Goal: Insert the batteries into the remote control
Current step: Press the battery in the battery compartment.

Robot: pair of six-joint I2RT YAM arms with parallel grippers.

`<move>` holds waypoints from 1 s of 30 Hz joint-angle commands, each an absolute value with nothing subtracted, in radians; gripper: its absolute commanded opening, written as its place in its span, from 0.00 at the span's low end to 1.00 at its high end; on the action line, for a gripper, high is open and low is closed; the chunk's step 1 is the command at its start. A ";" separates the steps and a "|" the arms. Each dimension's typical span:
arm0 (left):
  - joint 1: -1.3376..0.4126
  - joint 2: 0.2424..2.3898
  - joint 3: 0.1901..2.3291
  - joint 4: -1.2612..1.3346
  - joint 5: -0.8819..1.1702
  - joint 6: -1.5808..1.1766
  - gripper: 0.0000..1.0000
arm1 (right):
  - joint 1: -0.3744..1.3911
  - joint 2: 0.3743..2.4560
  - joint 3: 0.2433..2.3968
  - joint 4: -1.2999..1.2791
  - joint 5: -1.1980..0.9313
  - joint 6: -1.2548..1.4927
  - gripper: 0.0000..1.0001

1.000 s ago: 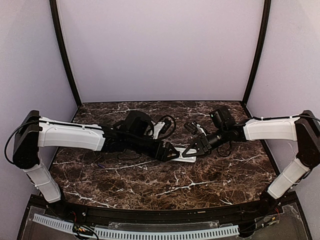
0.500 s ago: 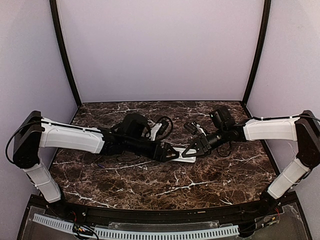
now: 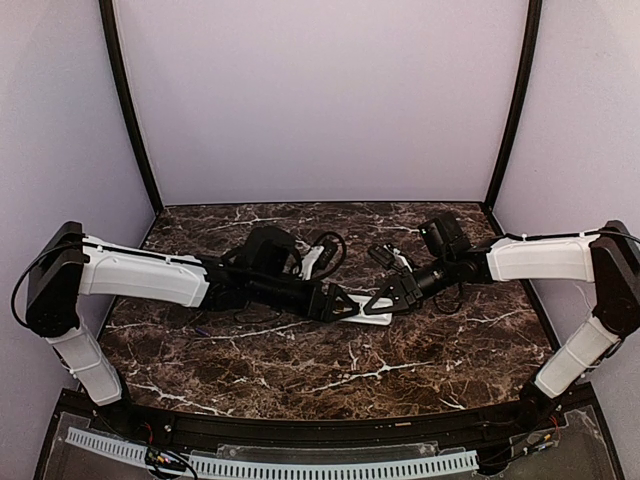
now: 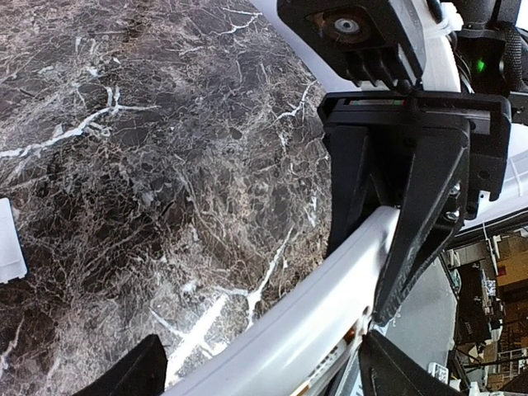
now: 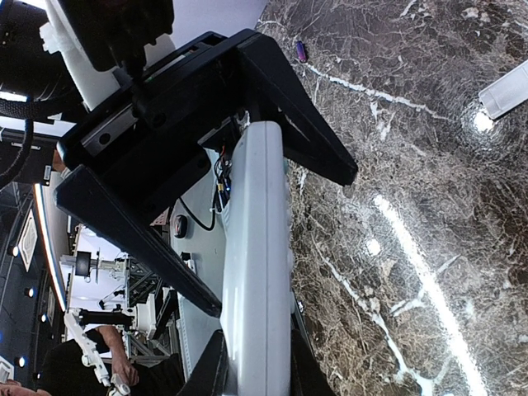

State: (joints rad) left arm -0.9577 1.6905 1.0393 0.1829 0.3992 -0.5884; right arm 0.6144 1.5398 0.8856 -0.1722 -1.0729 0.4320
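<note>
The white remote control (image 3: 368,312) hangs just above the marble at mid-table, turned on its edge. My right gripper (image 5: 254,371) is shut on its near end, and the slim body (image 5: 257,247) runs away between the fingers. From the other side, my left gripper (image 4: 268,371) is open and straddles the remote control (image 4: 330,280). Its left finger (image 4: 136,373) stands clear of the casing and its right finger (image 4: 396,371) is close beside it. A small purple cylinder (image 5: 301,51), possibly a battery, lies on the table beyond. Something orange shows inside the remote's open side (image 4: 360,332).
A small loose white cover piece (image 5: 507,89) lies flat on the marble, and it also shows at the edge of the left wrist view as the cover piece (image 4: 8,241). Black cables (image 3: 330,250) loop behind the left wrist. Lilac walls close in the table on three sides.
The left gripper has shifted slightly along the remote control and its jaws stand a little wider. The right arm and the remote control have stayed put.
</note>
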 commanded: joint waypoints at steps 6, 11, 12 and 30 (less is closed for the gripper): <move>-0.959 1.709 1.082 0.086 0.347 -0.557 0.78 | 0.618 1.532 0.907 -0.155 -1.081 0.432 0.00; -0.958 1.714 1.092 0.086 0.351 -0.560 0.80 | 0.617 1.536 0.908 -0.154 -1.080 0.430 0.00; -0.958 1.715 1.093 0.089 0.356 -0.562 0.81 | 0.618 1.536 0.907 -0.154 -1.078 0.429 0.00; -0.957 1.740 1.111 0.009 0.293 -0.542 0.74 | 0.618 1.525 0.908 -0.151 -1.093 0.435 0.00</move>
